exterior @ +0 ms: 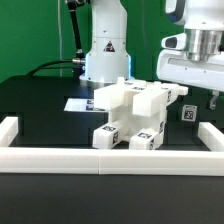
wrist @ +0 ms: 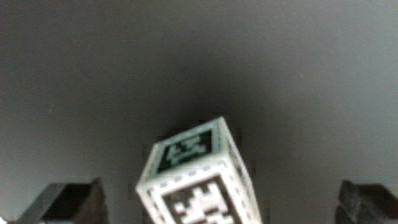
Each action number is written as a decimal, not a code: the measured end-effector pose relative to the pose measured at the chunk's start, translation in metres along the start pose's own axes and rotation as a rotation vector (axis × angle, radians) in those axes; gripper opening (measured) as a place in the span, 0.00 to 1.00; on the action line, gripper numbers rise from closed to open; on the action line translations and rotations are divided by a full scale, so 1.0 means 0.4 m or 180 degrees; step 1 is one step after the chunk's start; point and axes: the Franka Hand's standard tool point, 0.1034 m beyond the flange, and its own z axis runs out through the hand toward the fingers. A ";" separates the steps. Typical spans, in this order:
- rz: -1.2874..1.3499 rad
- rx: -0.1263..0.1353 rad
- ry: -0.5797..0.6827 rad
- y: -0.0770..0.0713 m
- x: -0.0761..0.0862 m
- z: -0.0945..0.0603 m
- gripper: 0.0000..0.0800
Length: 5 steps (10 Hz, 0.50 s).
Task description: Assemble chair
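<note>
Overhead, claw (exterior: 201, 99) wide open, pointing down above loose chair part (wrist: 199, 172)

**No legible writing**

Only black-and-white square tags (exterior: 147, 138), patterned, with no letters or digits: on the tops and sides of chair parts (exterior: 130, 100), on a small part (exterior: 186, 112) toward the exterior view's right, and on the marker board (exterior: 78, 103). Two more on a block (wrist: 196, 170) in the wrist view. Dark mark (exterior: 108, 46) on arm base (exterior: 105, 62): too small to read.
</note>
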 end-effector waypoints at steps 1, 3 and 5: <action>-0.0018 -0.0029 -0.0001 0.005 -0.002 0.010 0.81; -0.0070 -0.0046 0.0002 0.011 0.006 0.015 0.81; -0.0152 -0.0079 0.0004 0.016 0.015 0.029 0.81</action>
